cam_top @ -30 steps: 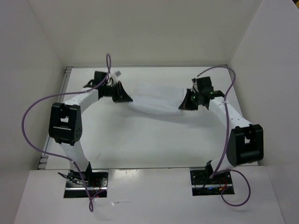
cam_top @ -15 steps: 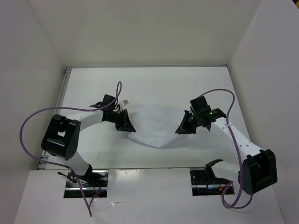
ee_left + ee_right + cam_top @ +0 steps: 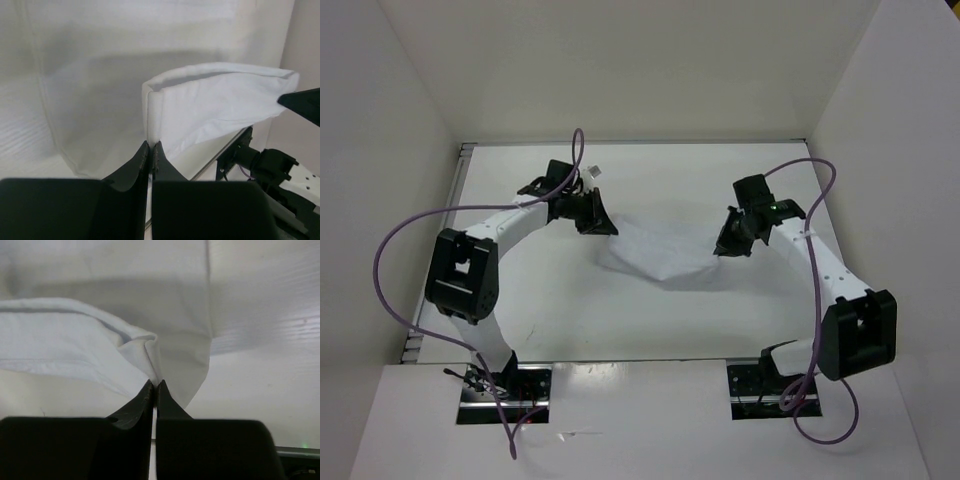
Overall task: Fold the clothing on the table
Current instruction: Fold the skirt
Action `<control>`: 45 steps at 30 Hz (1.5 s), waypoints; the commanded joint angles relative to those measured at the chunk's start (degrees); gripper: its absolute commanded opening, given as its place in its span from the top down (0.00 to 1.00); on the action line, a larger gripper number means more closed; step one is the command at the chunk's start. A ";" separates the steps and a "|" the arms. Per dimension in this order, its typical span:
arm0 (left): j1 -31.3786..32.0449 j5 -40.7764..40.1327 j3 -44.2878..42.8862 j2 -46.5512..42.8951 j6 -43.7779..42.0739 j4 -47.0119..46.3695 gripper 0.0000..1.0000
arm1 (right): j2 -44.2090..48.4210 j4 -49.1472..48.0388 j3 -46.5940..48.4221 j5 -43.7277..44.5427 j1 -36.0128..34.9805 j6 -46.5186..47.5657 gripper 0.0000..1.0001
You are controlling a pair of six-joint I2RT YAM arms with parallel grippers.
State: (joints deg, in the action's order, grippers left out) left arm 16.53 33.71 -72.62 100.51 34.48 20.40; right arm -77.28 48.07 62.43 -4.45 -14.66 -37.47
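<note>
White table [image 3: 620, 320], walled on 3 sides: 1 clothing [image 3: 665, 248] item at centre, strung between 2 grippers. Both the left gripper [image 3: 603, 222] and the right gripper [image 3: 725, 243] are clamped on 1 clothing edge each.

From above, the left pincer [image 3: 604, 222] and right pincer [image 3: 724, 246] are dark blots, too small to show how their jaws stand. Each covers the corner of the clothing [image 3: 660, 252] it pinches. The clothing hides the tabletop [image 3: 620, 310] beneath it. In the left wrist view, the pincer's black body is cut off by the bottom edge and blocks the clothing's lower part. The clothing's far end disappears behind the right pincer's tip, itself cut by the right edge. In the right wrist view, the clothing runs off the left edge and its underside is unseen.
</note>
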 commanded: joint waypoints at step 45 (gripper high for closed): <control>-1.33 -8.14 -17.55 20.07 0.33 -1.51 1.00 | -28.27 -11.95 16.22 1.20 9.21 11.81 1.00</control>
State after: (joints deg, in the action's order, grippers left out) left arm 15.84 26.20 -86.72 119.24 34.81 19.66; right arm -104.44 38.59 75.77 -4.34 -6.61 -27.00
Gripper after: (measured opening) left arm 0.017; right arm 0.012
